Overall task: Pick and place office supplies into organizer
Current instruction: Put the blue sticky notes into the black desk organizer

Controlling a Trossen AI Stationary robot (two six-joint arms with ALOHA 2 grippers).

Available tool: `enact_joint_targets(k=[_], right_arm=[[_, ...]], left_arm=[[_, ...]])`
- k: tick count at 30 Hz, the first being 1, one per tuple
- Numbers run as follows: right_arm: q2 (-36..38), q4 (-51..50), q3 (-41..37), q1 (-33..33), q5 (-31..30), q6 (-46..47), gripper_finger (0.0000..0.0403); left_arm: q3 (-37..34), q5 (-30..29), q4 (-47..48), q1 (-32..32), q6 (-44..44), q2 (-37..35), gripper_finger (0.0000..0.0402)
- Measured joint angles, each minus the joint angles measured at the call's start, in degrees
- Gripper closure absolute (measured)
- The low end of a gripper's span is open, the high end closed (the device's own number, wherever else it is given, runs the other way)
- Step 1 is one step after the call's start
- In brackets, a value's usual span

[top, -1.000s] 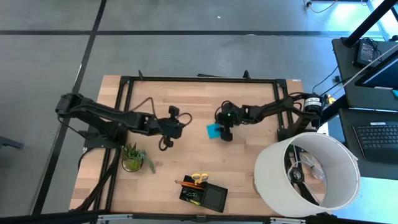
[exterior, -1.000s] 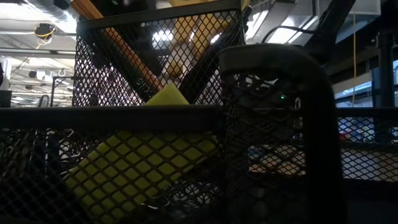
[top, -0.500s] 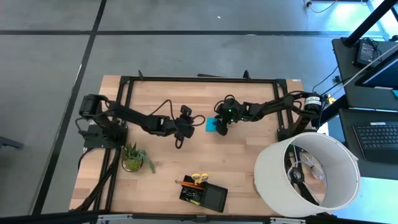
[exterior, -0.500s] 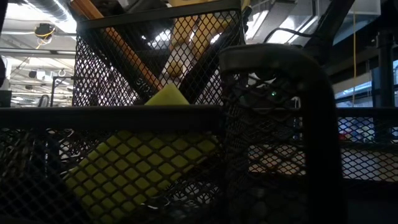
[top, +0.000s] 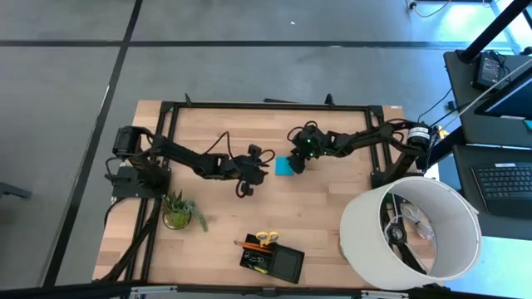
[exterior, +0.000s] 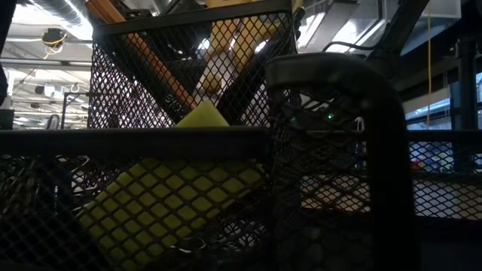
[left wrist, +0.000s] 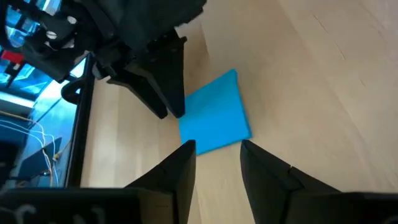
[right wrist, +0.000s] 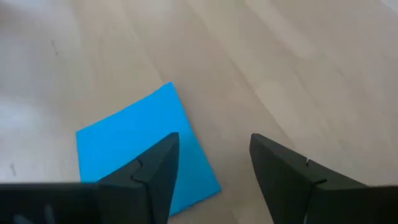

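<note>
- From above, your left pincer [top: 264, 160] reaches across the wooden desk [top: 332, 224] toward its middle, with the blue note pad [top: 283, 166] just beside its tips on the far side from the arm's base.
- Your right pincer [top: 297, 164] comes in from the opposite side, so the pad lies flat between the two pincers, close to both.
- Nearer the front edge of the desk, well apart from both pincers, sits the black organizer [top: 273, 262], with the yellow-handled scissors [top: 265, 238] and an orange pencil [top: 246, 244] at its far side.
- The potted plant [top: 177, 210] stands beside the left arm, and the white lampshade [top: 411, 232] fills the corner below the right arm.
- At desk height you look straight through the organizer's black mesh wall [exterior: 188, 90]; a yellow block [exterior: 173, 199] lies tilted inside it, and the orange pencil [exterior: 143, 64] leans behind the mesh.
- On the left wrist camera, your left pincer [left wrist: 216, 147] stands partly parted and grips nothing, with the pad [left wrist: 214, 115] just ahead of its tips. The right pincer [left wrist: 158, 87] rests at the pad's far edge.
- On the right wrist camera, your right pincer [right wrist: 214, 152] is about half open and empty, one finger [right wrist: 152, 171] hanging over a corner of the pad [right wrist: 140, 149]; you cannot tell whether it touches.
</note>
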State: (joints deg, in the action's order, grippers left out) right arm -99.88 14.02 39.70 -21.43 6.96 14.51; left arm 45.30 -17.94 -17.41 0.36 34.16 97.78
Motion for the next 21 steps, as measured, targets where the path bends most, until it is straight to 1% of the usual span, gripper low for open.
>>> enact_joint_targets(k=[2,6,13,17,21], right_arm=[[0.0,-0.24,0.0,-0.27,0.0,0.06,0.0203],[0.0,-0.21,0.02,-0.22,0.1,0.03,0.0203],[0.02,-0.21,0.04,-0.22,0.68,0.32,0.0203],[0.04,-0.22,0.07,-0.1,0.71,0.32,0.0203],[0.07,-0.76,0.09,-0.11,0.74,0.21,0.0203]], left_arm=[[0.0,0.3,-0.66,0.36,0.01,0.29,0.0281],[0.03,3.07,-3.28,1.04,0.02,2.4,0.0281],[0.04,3.0,-8.79,2.36,-0.04,7.74,0.0281],[2.26,4.03,-9.07,2.54,-0.88,10.07,0.0281],[4.33,4.13,-9.16,2.47,1.12,11.63,0.0281]])
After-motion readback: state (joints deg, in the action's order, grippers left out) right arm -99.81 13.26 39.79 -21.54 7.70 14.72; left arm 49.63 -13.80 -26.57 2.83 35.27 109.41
